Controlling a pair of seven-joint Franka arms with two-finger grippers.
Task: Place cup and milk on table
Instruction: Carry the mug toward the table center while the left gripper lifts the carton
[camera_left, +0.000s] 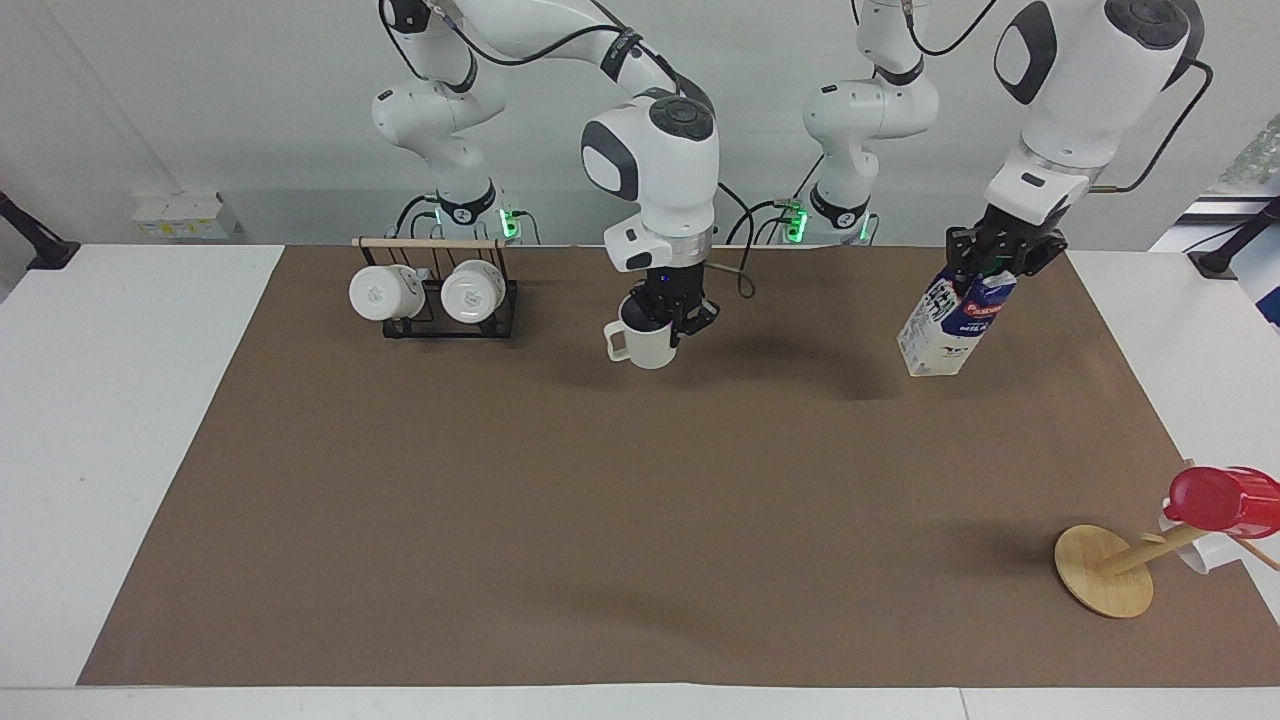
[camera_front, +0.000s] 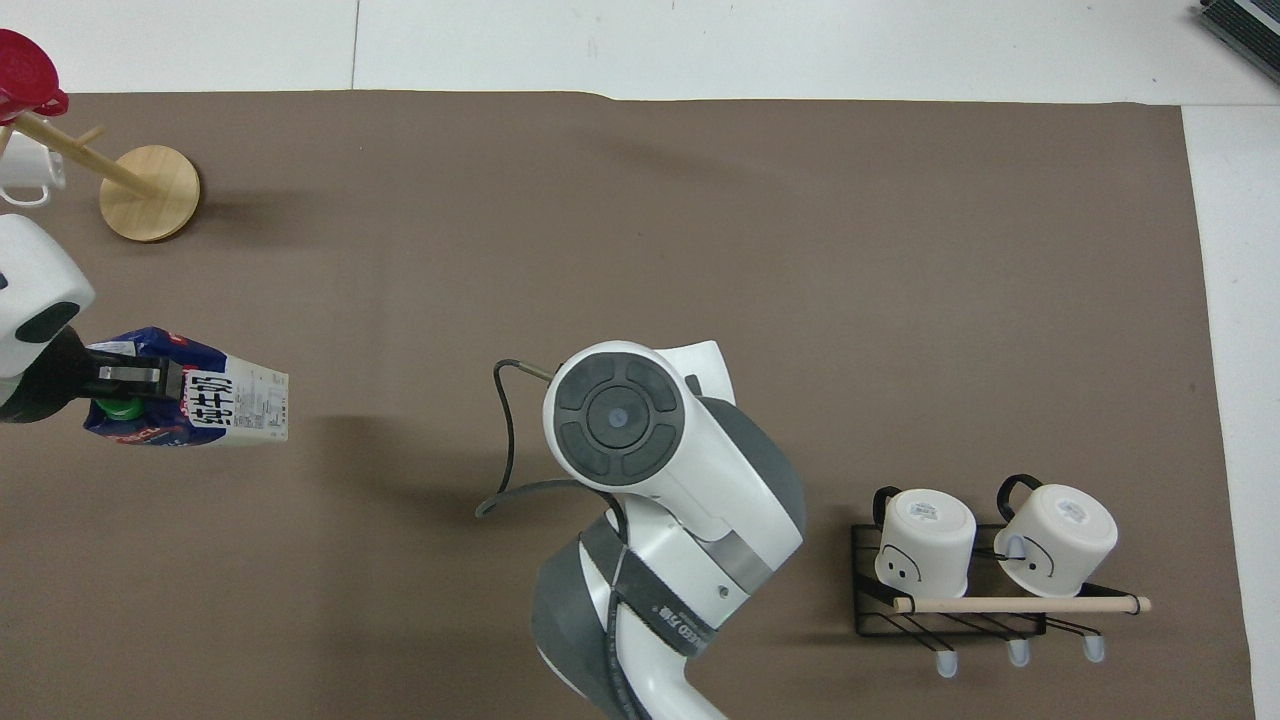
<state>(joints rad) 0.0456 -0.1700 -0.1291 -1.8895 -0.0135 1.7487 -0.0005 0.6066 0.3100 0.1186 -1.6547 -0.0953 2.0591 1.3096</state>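
Observation:
My right gripper (camera_left: 668, 318) is shut on the rim of the off-white cup (camera_left: 643, 345) and holds it upright over the brown paper of the table (camera_left: 640, 520), near the middle of the robots' edge. In the overhead view the right arm hides the cup. My left gripper (camera_left: 1000, 262) is shut on the top of the blue and white milk carton (camera_left: 945, 330) and holds it tilted in the air over the left arm's end of the paper. The milk (camera_front: 225, 408) and the left gripper (camera_front: 125, 378) also show in the overhead view.
A black rack (camera_left: 435, 320) with two glossy white mugs (camera_front: 925, 545) stands near the robots at the right arm's end. A wooden mug tree (camera_left: 1105, 570) with a red cup (camera_left: 1222, 500) and a white mug (camera_front: 25, 175) stands far from the robots at the left arm's end.

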